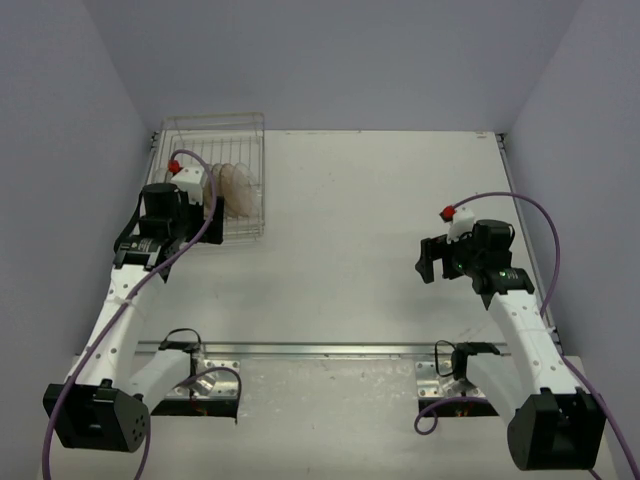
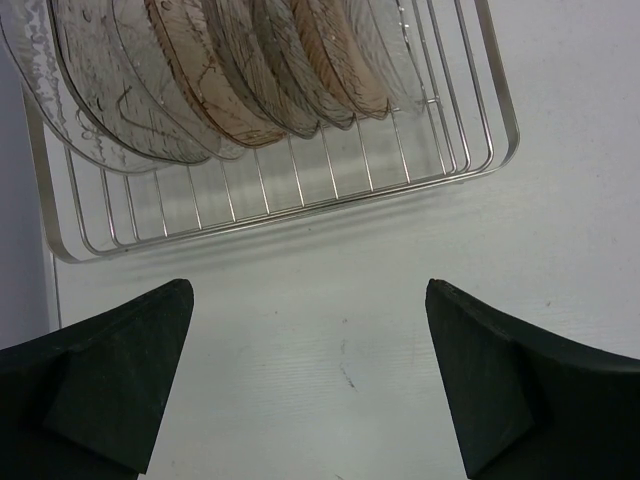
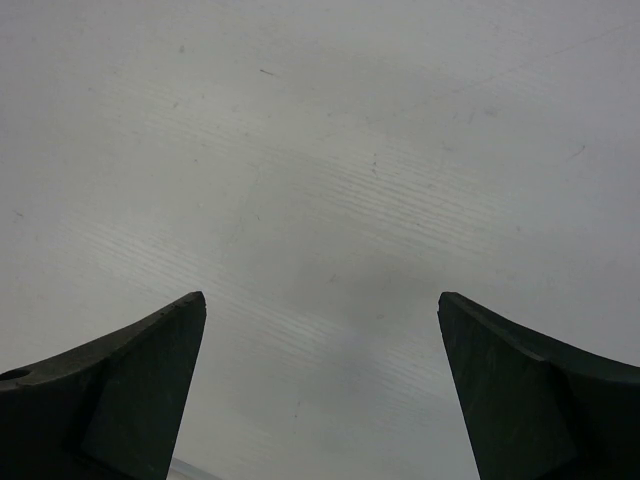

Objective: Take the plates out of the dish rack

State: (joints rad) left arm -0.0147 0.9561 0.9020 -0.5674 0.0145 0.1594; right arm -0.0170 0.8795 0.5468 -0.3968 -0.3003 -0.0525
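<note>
My left gripper (image 2: 308,295) gapes wide and empty just short of the dish rack (image 2: 290,210) at the table's (image 1: 380,200) far-left corner, where the closely packed, leaning plates (image 2: 230,90) could make me pinch two.

Robotics lab enclosure, plain grey walls (image 1: 330,60), white table (image 1: 380,200), robot arms (image 1: 115,305) mounted beside metal rail (image 1: 330,350)

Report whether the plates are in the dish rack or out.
In: the plates stand on edge, leaning, in a row between the wires of the dish rack.
</note>
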